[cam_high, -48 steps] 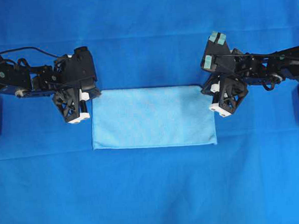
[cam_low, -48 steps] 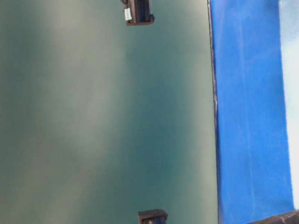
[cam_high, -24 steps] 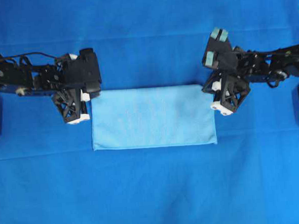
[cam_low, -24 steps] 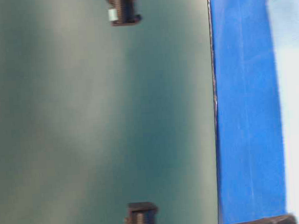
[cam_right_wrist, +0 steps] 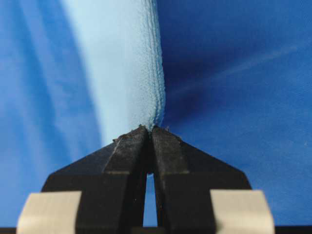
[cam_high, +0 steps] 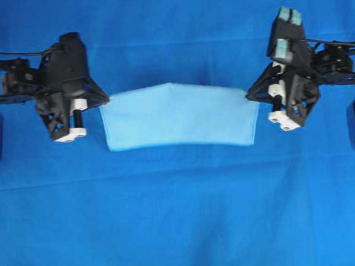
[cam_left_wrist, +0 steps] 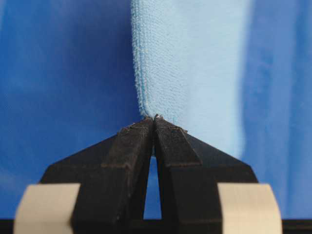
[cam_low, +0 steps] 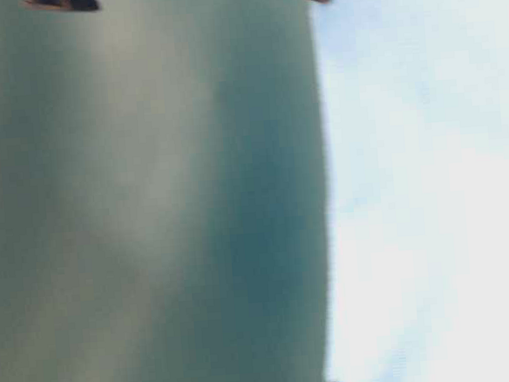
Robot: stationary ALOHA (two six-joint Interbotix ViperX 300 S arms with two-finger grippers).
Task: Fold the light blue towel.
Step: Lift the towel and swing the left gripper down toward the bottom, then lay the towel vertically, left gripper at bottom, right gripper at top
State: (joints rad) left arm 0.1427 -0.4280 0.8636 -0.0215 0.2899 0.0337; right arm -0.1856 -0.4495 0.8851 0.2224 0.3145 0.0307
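Both end effectors clamped on the light blue towel (cam_high: pixel 177 116), mid-frame overhead. Left end effector (cam_left_wrist: pixel 154 120) pinches its left corner, right end effector (cam_right_wrist: pixel 148 129) the right corner. One grip per end likely keeps the already-halved strip taut above the royal-blue sheet (cam_high: pixel 182 217) for the next fold.

The light blue towel (cam_high: pixel 177 116) is a pale, fine-textured cloth folded into a wide band, its stitched edges stacked in layers. It hangs stretched from 9 to 3 o'clock, with the 12 o'clock edge arched and both upper corners pinched.
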